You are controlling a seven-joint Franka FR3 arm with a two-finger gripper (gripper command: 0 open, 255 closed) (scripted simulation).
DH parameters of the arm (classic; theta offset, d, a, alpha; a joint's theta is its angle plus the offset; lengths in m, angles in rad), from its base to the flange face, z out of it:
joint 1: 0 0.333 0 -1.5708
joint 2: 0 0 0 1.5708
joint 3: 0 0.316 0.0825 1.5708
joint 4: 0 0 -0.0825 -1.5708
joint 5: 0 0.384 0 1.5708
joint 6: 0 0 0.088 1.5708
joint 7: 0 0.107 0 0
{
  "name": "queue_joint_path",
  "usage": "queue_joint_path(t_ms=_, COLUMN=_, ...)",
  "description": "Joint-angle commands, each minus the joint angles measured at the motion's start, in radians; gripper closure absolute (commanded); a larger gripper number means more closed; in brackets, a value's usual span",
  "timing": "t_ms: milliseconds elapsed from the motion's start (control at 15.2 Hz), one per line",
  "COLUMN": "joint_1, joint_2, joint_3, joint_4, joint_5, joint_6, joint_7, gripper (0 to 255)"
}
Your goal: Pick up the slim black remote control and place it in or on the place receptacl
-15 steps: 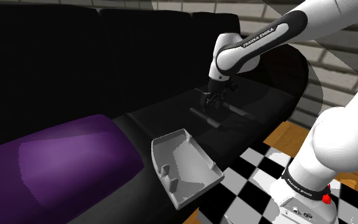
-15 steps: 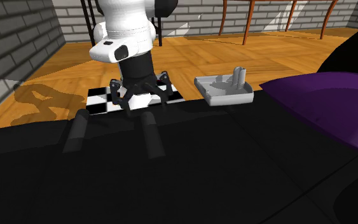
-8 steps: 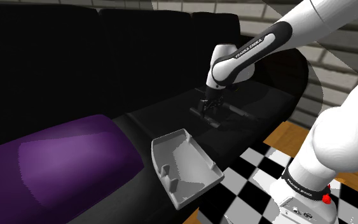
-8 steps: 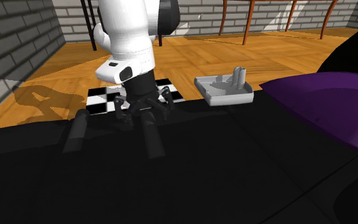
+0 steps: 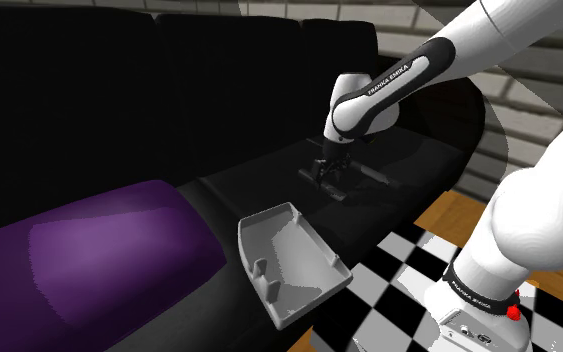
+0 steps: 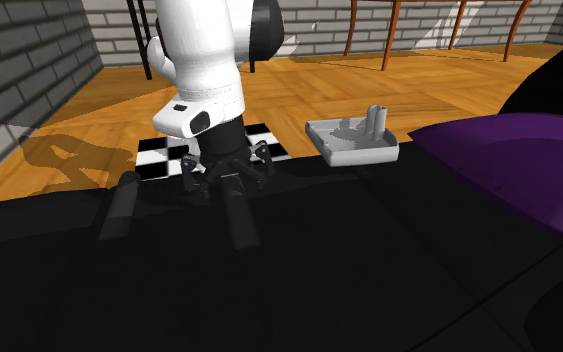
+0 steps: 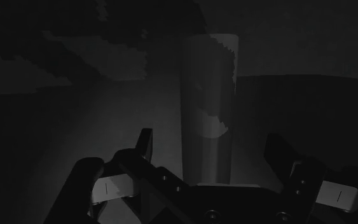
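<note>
The remote control [image 6: 241, 225] and black sofa [image 5: 119, 110] look matt, the purple cushion [image 5: 99, 245] softly sheened (smooth), the floor [image 6: 449, 90] wooden.

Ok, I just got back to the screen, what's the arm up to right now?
The white arm's black gripper is low over a slim dark remote lying on the black sofa. In the wrist view its fingers stand apart on either side of the remote without touching it, so nothing is gripped yet. A second dark remote lies beside it. The grey tray waits at the sofa's front edge, next to a purple cushion.
</note>
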Motion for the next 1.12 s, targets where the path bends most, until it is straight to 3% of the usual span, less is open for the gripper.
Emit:
queue_joint_path(t_ms=0, joint_1=0.0, joint_2=0.0, joint_3=0.0, joint_4=0.0, joint_5=0.0, joint_6=0.0, joint_7=0.0, gripper=255)
queue_joint_path(t_ms=594, joint_1=0.0, joint_2=0.0, joint_3=0.0, joint_4=0.0, joint_5=0.0, joint_6=0.0, joint_7=0.0, gripper=255)
queue_joint_path(t_ms=1056, joint_1=-0.006, joint_2=-0.073, joint_3=0.004, joint_4=0.035, joint_5=-0.022, joint_6=-0.107, joint_7=0.022, gripper=255)
